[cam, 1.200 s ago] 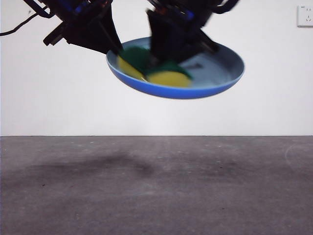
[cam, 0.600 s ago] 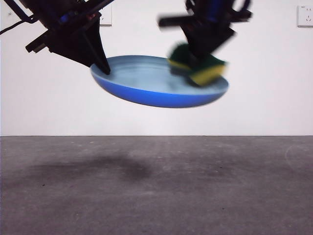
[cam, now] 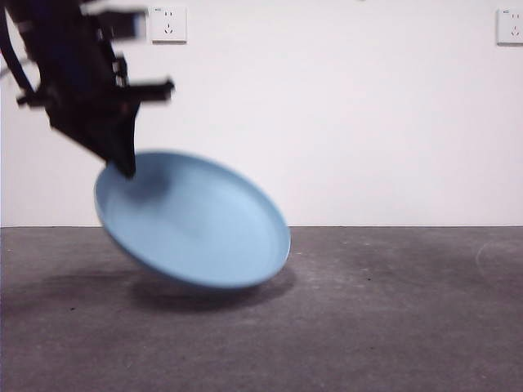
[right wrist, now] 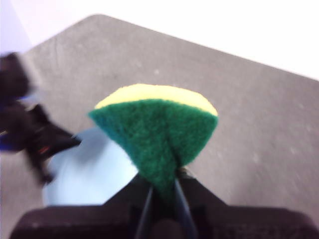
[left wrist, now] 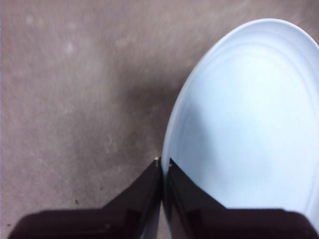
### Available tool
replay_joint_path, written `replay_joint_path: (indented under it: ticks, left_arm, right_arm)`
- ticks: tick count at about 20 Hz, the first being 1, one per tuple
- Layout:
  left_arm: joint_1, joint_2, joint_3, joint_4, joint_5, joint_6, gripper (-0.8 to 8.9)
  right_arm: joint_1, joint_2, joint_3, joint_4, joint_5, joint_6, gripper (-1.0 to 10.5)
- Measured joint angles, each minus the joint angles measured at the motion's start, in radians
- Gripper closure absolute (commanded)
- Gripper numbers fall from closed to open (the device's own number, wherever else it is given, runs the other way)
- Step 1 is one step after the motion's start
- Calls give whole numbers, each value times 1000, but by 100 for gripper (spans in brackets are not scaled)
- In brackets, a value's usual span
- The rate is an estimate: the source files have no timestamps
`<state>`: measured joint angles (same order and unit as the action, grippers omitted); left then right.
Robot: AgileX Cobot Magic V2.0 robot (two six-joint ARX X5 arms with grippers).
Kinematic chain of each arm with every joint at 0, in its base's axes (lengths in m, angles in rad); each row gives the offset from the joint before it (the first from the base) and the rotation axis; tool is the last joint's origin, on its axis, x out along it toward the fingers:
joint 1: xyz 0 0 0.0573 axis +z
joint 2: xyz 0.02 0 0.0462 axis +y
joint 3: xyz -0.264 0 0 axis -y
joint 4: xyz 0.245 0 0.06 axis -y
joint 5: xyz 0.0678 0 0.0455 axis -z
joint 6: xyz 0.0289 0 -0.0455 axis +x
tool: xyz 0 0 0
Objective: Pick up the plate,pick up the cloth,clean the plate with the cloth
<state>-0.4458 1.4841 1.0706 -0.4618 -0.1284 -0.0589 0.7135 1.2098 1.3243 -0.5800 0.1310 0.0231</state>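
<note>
I am holding the plate (cam: 192,220) by its rim with the left gripper (left wrist: 162,167), jaws pinched tight on the edge, and it is hanging steeply tilted with its low edge just above, or perhaps touching, the table (cam: 392,318). The right gripper (right wrist: 162,191) is clamping the cloth (right wrist: 155,132) well clear above it. The wiping is done, and I am planning to set the plate down on the table and let it go first, then put the cloth down
</note>
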Motion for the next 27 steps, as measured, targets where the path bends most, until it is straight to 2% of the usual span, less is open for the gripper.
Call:
replay_joint_path:
  ticks: [9,10,12,13,16,19,24,27]
  left_arm:
    - [93,245,3,84,25,6,796]
    - [103,255,3,86,32,6,718]
    - [120,258,3,92,0,15,472]
    - [133,259,3,93,-19,18,398]
    - [150,251,3,72,-27,14,394]
    - [129,165,2,44,-25,3,396]
    - [68,-130,2,10,-19,-24,396]
    - [17,-315,2,-64,24,-48,397]
  right_arm:
    - [0,-28,0,-248,4,4,963]
    - [0,-26,0,-251,4,4,963]
    - [0,-22,0,-250,4,4,963]
    - [0,-20,0,-250,4,4,963]
    - [-11,4,0,-250,3,4,963]
    - [-43,80,0,-247,2,5,963]
    - [-124,313,0,-214,-6,6,963]
    - [-174,473,0,-134,-100,7,962]
